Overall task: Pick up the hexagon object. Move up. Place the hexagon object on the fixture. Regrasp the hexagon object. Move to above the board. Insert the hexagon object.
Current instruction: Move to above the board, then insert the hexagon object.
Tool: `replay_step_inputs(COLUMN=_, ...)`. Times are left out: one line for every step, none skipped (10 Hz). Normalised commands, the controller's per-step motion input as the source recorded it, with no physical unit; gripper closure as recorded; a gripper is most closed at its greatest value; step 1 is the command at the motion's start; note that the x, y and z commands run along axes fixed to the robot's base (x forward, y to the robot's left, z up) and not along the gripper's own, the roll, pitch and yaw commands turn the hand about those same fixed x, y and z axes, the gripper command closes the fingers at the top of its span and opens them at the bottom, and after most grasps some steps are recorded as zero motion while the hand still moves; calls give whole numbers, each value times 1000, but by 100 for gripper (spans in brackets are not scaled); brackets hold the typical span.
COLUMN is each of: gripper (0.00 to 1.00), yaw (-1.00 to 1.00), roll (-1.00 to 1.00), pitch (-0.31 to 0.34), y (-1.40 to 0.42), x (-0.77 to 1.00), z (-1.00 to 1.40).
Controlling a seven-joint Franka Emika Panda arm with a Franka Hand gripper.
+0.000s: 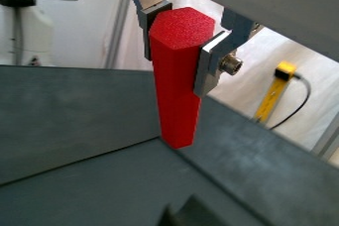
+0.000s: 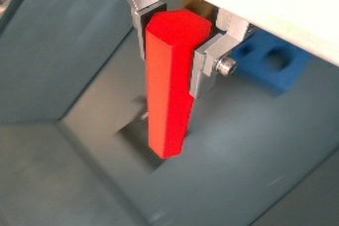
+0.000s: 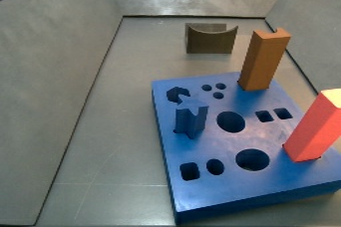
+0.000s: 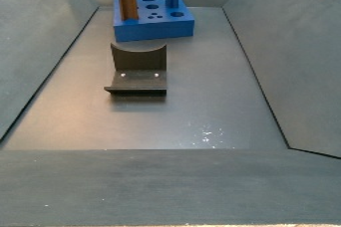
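My gripper [image 1: 179,42] is shut on the hexagon object [image 1: 175,81], a slim bright red bar that hangs down from the jaws. Both wrist views show this grip; the bar [image 2: 167,91] sits between the silver fingers [image 2: 205,68] of the gripper [image 2: 176,47], high above the grey floor. A blue corner of the board [image 2: 272,59] shows beside the fingers. The gripper and bar are out of both side views. The fixture [image 3: 209,38] stands on the floor beyond the board [image 3: 240,186]. In a side view the fixture [image 4: 138,72] stands in front of the board [image 4: 154,30].
A brown rectangular block [image 3: 262,59] and a salmon-red block [image 3: 316,126] stand upright in the board, with a dark blue upright piece [image 3: 188,121]. Grey sloping walls [image 4: 40,62] enclose the floor. A yellow object [image 1: 279,86] lies outside the bin.
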Motion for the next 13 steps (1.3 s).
replay_step_inputs(gripper=100, yaw=-33, roll=-1000, pitch=-194, y=-1000, x=-746, z=43)
replay_step_inputs(gripper=100, yaw=-38, roll=-1000, pitch=-200, y=-987, x=-764, z=38)
replay_step_inputs(gripper=100, yaw=-44, roll=-1000, pitch=-215, y=-560, x=-492, z=39)
replay_step_inputs(gripper=100, yaw=-55, roll=-1000, pitch=-213, y=-297, x=-308, z=5)
replay_step_inputs(gripper=100, yaw=-65, roll=-1000, pitch=-204, y=-115, x=-172, z=9)
replay_step_inputs(gripper=100, yaw=-75, roll=-1000, pitch=-209, y=-77, x=-140, z=8)
replay_step_inputs(gripper=100, yaw=-59, roll=-817, pitch=-185, y=-22, x=-104, z=-5)
replay_step_inputs(gripper=100, yaw=-46, roll=-603, pitch=-146, y=-6, x=-84, z=2)
replay_step_inputs(gripper=100, yaw=-34, roll=-420, pitch=-106, y=6, x=-66, z=0)
replay_step_inputs(gripper=100, yaw=-25, roll=-283, pitch=-70, y=8, x=-48, z=-2)
replay_step_inputs(gripper=100, yaw=0, roll=-6, pitch=0, y=0, x=0, z=0)
replay_step_inputs(gripper=100, yaw=0, roll=-86, pitch=-29, y=31, x=0, z=-191)
replay_step_inputs(gripper=100, yaw=0, roll=-37, pitch=-40, y=0, x=0, z=-371)
